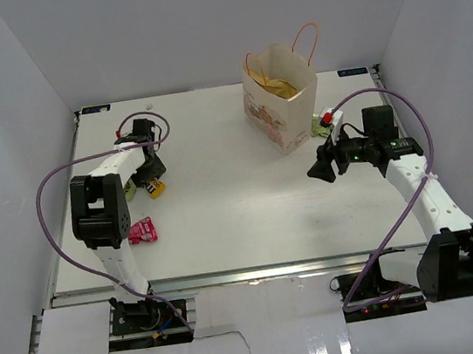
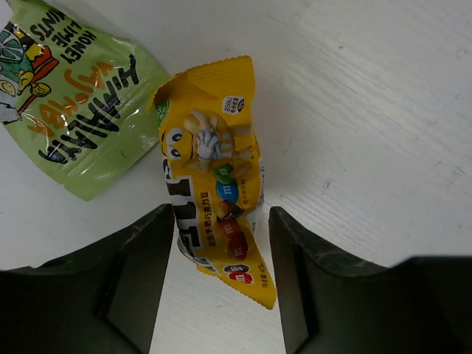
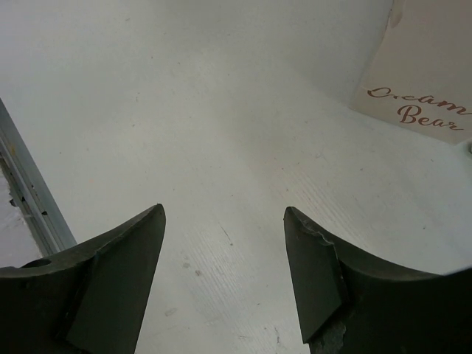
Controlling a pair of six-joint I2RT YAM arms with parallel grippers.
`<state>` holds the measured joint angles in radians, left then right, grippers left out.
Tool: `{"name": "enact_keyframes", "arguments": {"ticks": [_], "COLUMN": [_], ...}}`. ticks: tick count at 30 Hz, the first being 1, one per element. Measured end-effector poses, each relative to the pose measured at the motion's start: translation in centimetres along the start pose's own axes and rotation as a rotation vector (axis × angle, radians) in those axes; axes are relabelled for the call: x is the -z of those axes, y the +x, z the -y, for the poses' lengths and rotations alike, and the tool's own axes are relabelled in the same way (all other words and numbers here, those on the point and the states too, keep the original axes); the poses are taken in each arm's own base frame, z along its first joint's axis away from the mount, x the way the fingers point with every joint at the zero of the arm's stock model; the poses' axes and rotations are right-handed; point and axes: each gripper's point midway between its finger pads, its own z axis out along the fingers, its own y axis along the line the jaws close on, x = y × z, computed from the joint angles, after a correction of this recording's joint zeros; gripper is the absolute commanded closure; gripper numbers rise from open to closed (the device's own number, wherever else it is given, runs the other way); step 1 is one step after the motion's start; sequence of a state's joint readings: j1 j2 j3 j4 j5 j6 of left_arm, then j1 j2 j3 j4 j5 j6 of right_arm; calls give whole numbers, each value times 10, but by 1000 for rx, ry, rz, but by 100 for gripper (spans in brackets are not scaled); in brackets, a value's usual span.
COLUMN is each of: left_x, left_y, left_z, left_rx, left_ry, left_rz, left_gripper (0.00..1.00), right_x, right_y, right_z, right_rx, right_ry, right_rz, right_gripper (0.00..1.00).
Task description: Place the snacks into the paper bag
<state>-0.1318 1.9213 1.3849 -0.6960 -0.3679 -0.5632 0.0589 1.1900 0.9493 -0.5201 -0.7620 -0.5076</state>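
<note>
Pickup in hand: left pincer (image 2: 221, 212) astride the yellow packet (image 2: 214, 147)

I hold my left pincer low over the table (image 1: 241, 211), at about nine o'clock from its middle. The jaws are apart, one on each side of the yellow packet. The packet lies flat with its length running between them, so they will meet its narrow width when they shut. One jaw looks to be at the wrapper's edge, but a sliver of table shows before the other, so I judge nothing is clamped yet.

The green packet (image 2: 81, 118) lies at ten o'clock from the yellow one, corner to corner. I cannot tell whether they touch. I stand off it so that I take one snack alone. The pink packet (image 1: 143, 232) lies flat at seven o'clock from this pincer.

The paper bag (image 1: 277, 123) stands upright at one o'clock from the table's middle, mouth open upward for drops from above. Something tan shows inside, and I take it for the big pouch (image 1: 281, 90). My right pincer (image 3: 225, 214) hangs apart and empty at four o'clock from the bag, near its printed side. From there, I think, it could steady the bag.

Next I must pinch, lift above the rim and carry toward two o'clock. The slick wrapper may slip, and the light bag may tip.
</note>
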Motion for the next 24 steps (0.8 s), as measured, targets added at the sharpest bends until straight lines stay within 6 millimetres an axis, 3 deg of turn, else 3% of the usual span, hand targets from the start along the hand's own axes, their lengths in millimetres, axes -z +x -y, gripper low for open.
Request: {"name": "enact_keyframes", "arguments": {"ticks": [3,7,9,15,18,20,24], "left_x": [-8,-9,-9,13,48,86,164], "left_y": [6,9,9,20,35,47,91], "left_z": [-3,-4,-3,16,46,76,129], "left_rx": [-22,-33,-35,-45,-75,-109,-221], "left_ry": [-24,-29,-19,142,380,605,1030], "left_rz": [-20,-30,-31,-74,-95,-82,-91], "left_gripper": [44,71,78,82,81,81,80], "right_x": [2,1,1,2,-2,-8,-30], "right_y": [-5,-6,-7,-10,-13,-14,-21], "right_z": [-3,-7,-10,-31,-42,-51,-63], "right_rx": [12,10,11,52,61,56,-24], "right_ry": [-8,-29,-48,-158,-198,-221,-213], "right_rz": [17,27,34,68,70,56,6], "right_gripper": [29,30,30,31,32,32,33]}}
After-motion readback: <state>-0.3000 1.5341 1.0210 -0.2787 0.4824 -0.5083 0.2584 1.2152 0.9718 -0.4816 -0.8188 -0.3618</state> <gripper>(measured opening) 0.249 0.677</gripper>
